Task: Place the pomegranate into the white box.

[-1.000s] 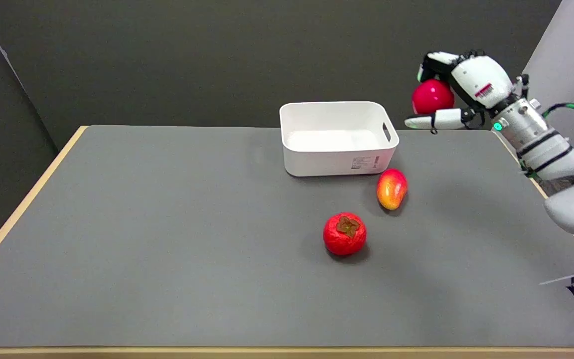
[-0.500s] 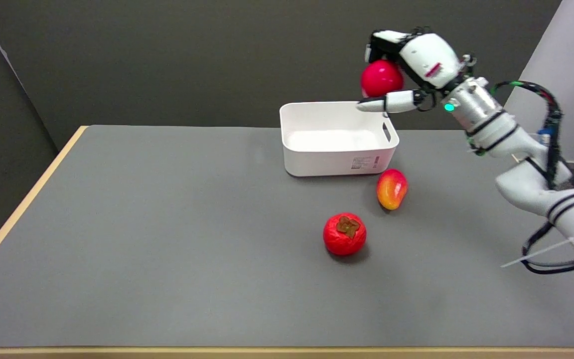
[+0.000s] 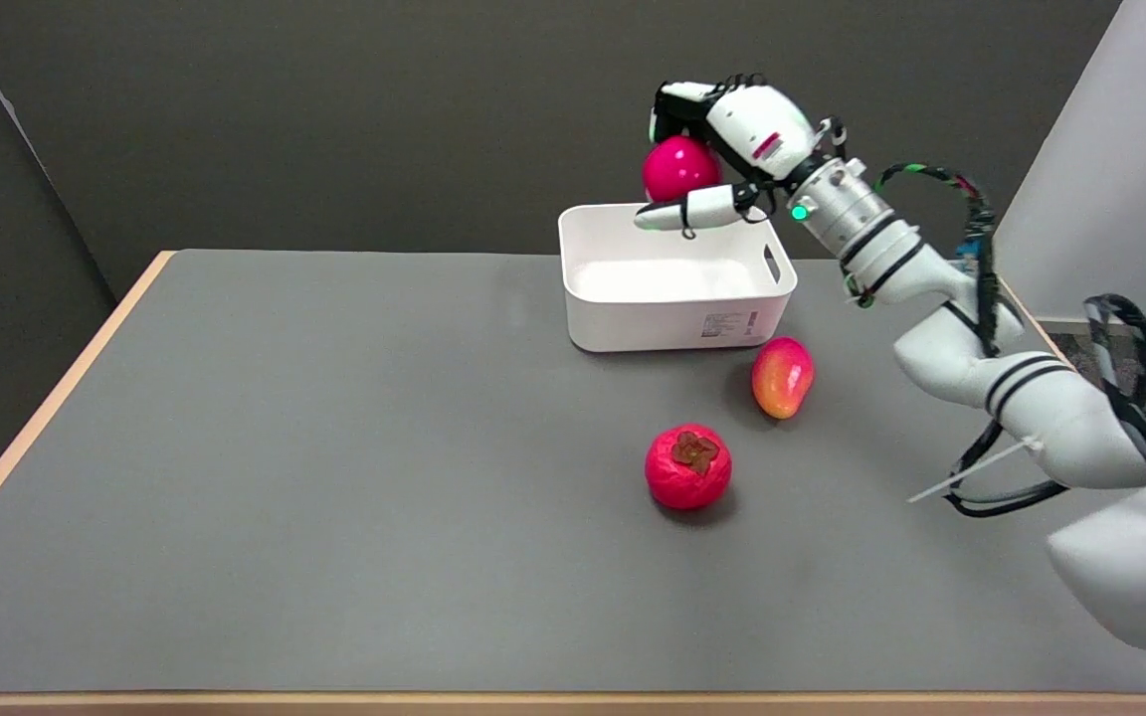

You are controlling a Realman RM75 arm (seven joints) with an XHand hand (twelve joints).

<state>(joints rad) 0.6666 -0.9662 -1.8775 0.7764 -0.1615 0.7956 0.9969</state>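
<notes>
The grey table [image 3: 334, 447] fills most of the frame; at upper centre the white box [image 3: 674, 298] sits open-topped near the table's far edge; in the air over its back rim the pomegranate [image 3: 679, 168] is held in the right hand [image 3: 727, 149], fingers curled over its top and one finger [image 3: 687, 213] stretched out beneath it; below centre lies a red persimmon [image 3: 688, 466]; just right of it, near the box's front right corner, a mango [image 3: 782, 377]; the white arm [image 3: 981, 368] runs to the lower right.
</notes>
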